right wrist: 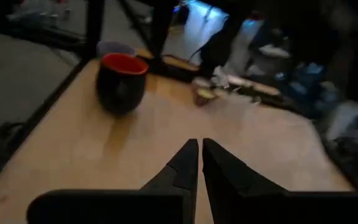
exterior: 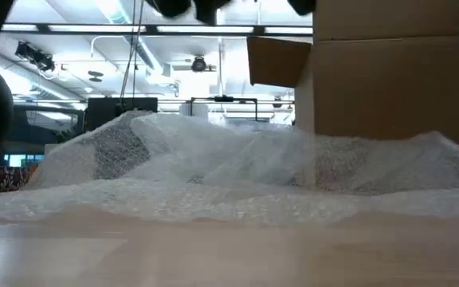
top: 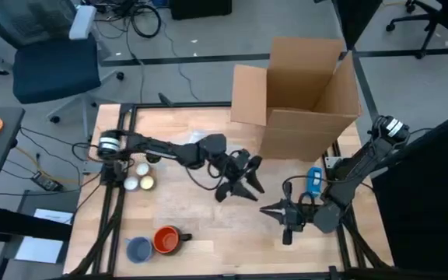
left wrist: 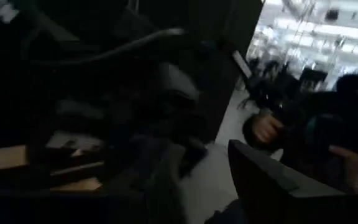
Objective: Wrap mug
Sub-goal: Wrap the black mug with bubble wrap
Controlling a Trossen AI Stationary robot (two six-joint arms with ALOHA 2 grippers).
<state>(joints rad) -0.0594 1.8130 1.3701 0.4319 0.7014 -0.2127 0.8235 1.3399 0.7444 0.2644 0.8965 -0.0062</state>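
Well apart: mug [right wrist: 122, 83], right gripper [right wrist: 199, 155].

- The left wrist view is dark and smeared; the left end effector [top: 239, 183] cannot be made out in it.
- In the low view the bubble wrap [exterior: 237, 171] hides the lower part of the cardboard box [exterior: 385, 72], whose top runs off the frame's upper edge.
- The mug [right wrist: 122, 82] is blurred in the right wrist view; its handle is not visible there.
- Small round objects [top: 140, 177] at the surface's left edge in the high view are too small to identify.
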